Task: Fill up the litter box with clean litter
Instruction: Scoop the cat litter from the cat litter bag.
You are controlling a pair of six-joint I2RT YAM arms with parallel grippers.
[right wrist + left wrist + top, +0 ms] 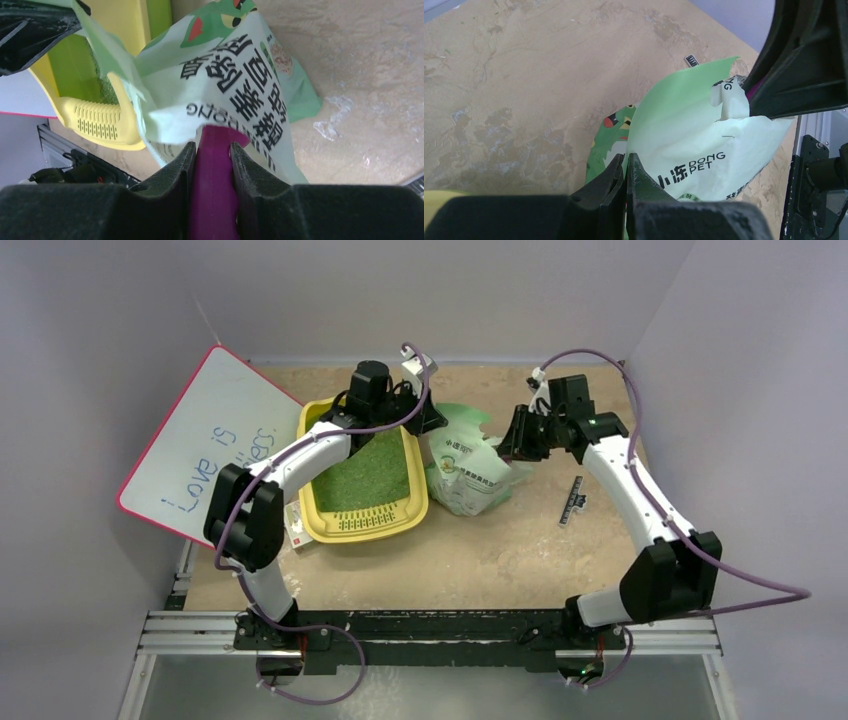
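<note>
The yellow litter box [365,525] lies left of centre with a bed of green clean litter [365,472] in it. Beside its right rim stands the pale green printed bag [465,465]. My left gripper [430,420] [626,159] is shut on the bag's [694,145] upper edge, pinching the thin film. My right gripper [512,443] [212,146] is shut on the handle of the purple scoop [212,185]. The scoop's head is hidden inside the bag [225,85]. The right wrist view also shows the litter box [95,120] with litter [105,90] behind the bag.
A white board with a pink edge [205,445] leans at the left, against the litter box. A small white packet [297,530] lies at the box's near left corner. A dark ruler strip [572,500] lies right of the bag. Grey walls enclose the table.
</note>
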